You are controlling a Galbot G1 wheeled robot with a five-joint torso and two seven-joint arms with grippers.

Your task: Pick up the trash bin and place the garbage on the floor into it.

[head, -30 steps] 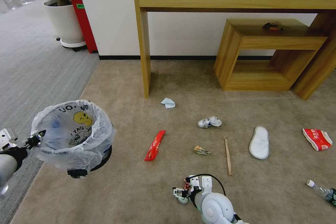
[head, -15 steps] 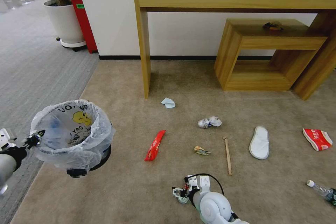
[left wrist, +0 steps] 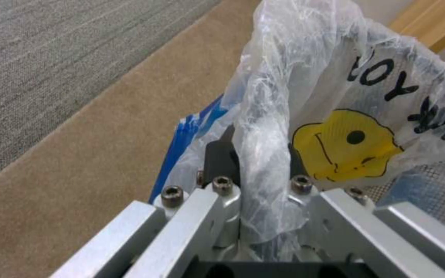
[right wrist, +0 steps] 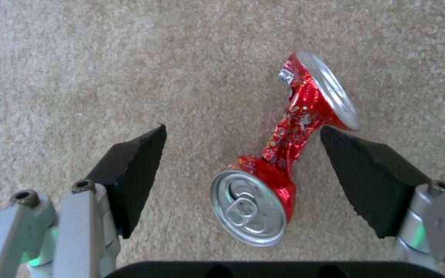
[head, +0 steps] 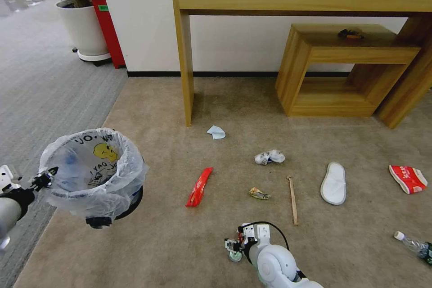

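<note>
Red crushed can [right wrist: 279, 170] between wide right hand [right wrist: 243, 173], left hand [left wrist: 256, 181] gripping one trash bin [head: 92, 173]

Head view high, angled down over the floor [head: 216, 99]; wrist views close, left against the trash bin [left wrist: 336, 116], right just above the same carpet.

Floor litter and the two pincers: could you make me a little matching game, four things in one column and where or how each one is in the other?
Things:
1. trash bin
2. crushed red can
3. white slipper
4. wooden stick

Places or states:
A. lying on the carpet between the small crumpled wrapper and the slipper
B. rim clamped by the left pincer, held above the floor
C. on the carpet between the open fingers of the right pincer
D. flat on the carpet left of the red bag

Pairs: 1-B, 2-C, 3-D, 4-A
</note>
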